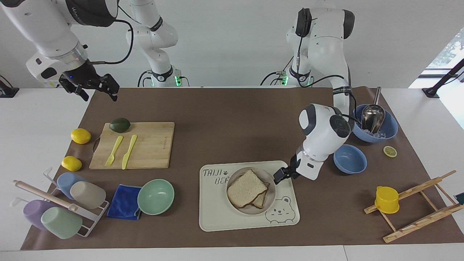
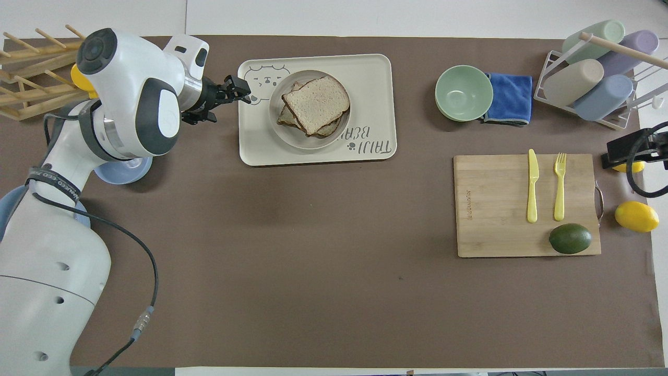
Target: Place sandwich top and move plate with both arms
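The sandwich top (image 1: 246, 187) (image 2: 317, 103), a pale speckled slice with a brown crust, lies on a second slice (image 1: 260, 199) on the round beige plate (image 1: 272, 185) (image 2: 275, 99). The plate sits on the cream bear tray (image 1: 217, 214) (image 2: 370, 78). My left gripper (image 1: 281, 175) (image 2: 237, 89) is open and empty. It hangs low over the tray's edge toward the left arm's end, clear of the plate. My right gripper (image 1: 97, 90) is open and empty. It waits high over the table corner at the right arm's end.
A mint bowl (image 1: 156, 196) and a blue cloth (image 1: 124, 206) lie beside the tray. A cutting board (image 1: 134, 145) holds a fork, a knife and an avocado. Two blue bowls (image 1: 349, 158) and a wooden rack with a yellow cup (image 1: 386, 199) stand at the left arm's end.
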